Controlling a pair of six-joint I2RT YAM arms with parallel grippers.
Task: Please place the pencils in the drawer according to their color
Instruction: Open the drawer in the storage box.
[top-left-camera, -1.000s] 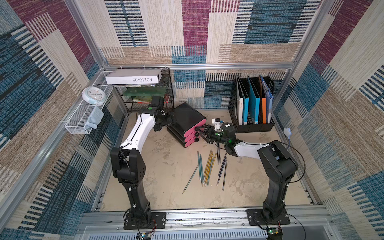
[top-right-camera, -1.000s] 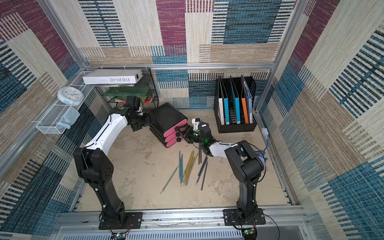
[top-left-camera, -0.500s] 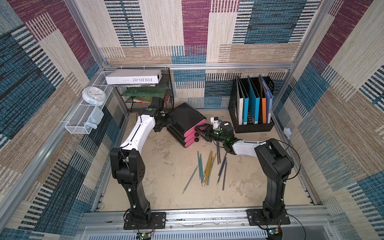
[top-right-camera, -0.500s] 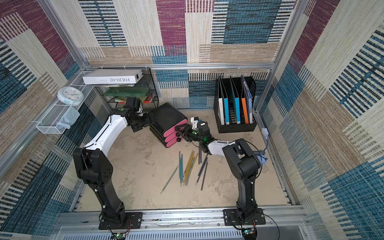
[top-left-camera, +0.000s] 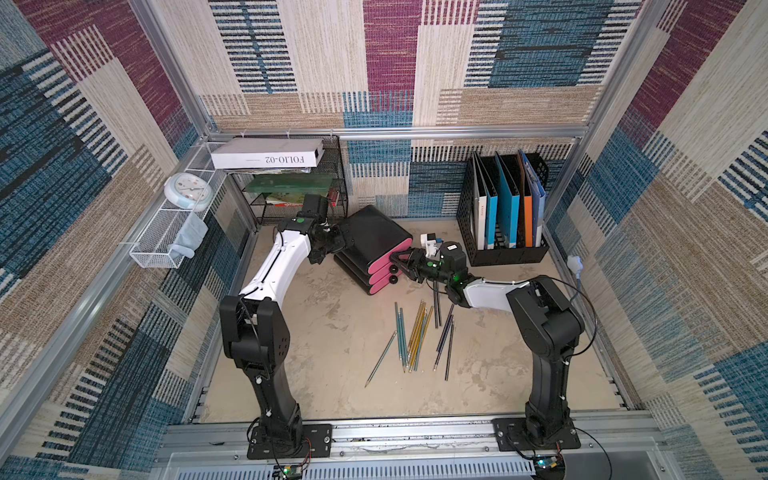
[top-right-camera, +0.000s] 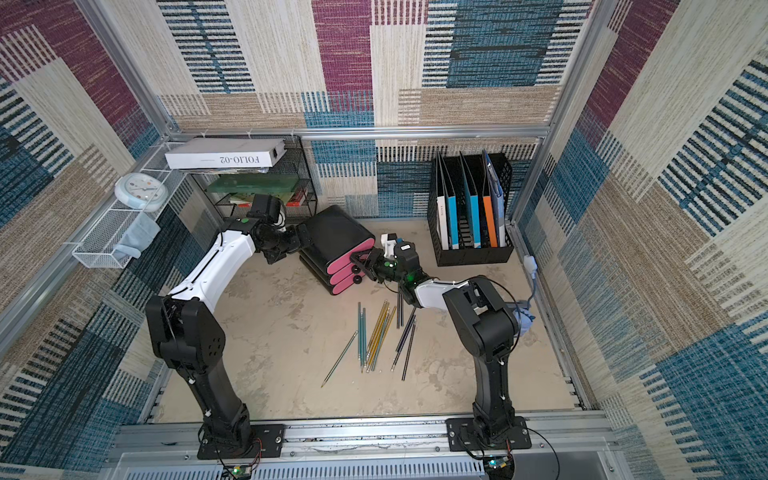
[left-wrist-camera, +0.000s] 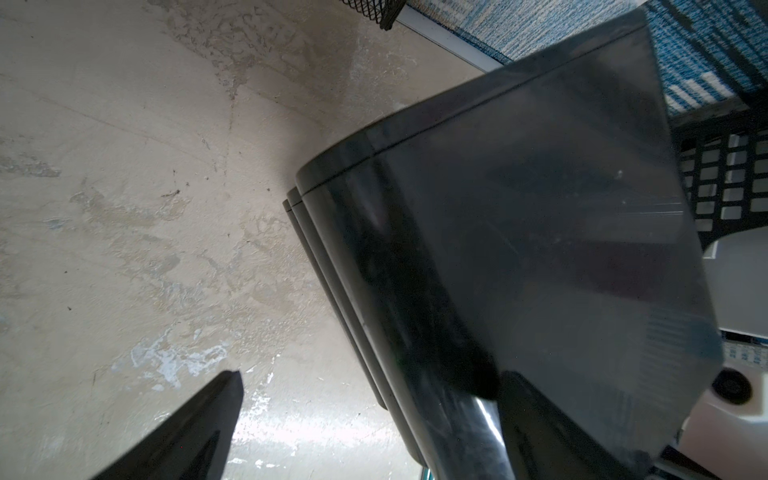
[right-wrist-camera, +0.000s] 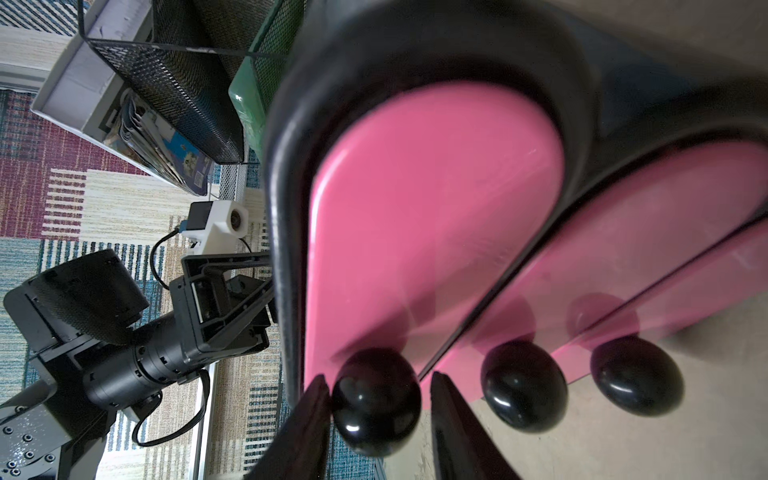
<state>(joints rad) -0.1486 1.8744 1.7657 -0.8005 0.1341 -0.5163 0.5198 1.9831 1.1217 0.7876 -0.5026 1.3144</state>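
The drawer (top-left-camera: 374, 237) (top-right-camera: 332, 232) is a black unit with three pink fronts and black knobs, standing at the back middle; all three are shut. My right gripper (top-left-camera: 401, 262) (right-wrist-camera: 378, 376) stands open round the top knob (right-wrist-camera: 376, 401): one finger touches it, the other is a narrow gap away. At the unit's back corner my left gripper (top-left-camera: 332, 245) (left-wrist-camera: 374, 374) is wide open, with one finger (left-wrist-camera: 199, 432) over the floor. The pencils (top-left-camera: 419, 328) (top-right-camera: 376, 332) lie loose on the floor: teal (top-left-camera: 400, 332), yellow, dark (top-left-camera: 446, 336).
A black file holder (top-left-camera: 503, 212) with folders stands at the back right. A mesh shelf (top-left-camera: 291, 187) with books and a white box (top-left-camera: 266, 153) fills the back left corner. A wire basket (top-left-camera: 166, 245) with a clock (top-left-camera: 187, 195) hangs on the left wall.
My right gripper has moved left to the drawer's top knob and narrowed its jaws round it. The left arm and the pencils have not moved.
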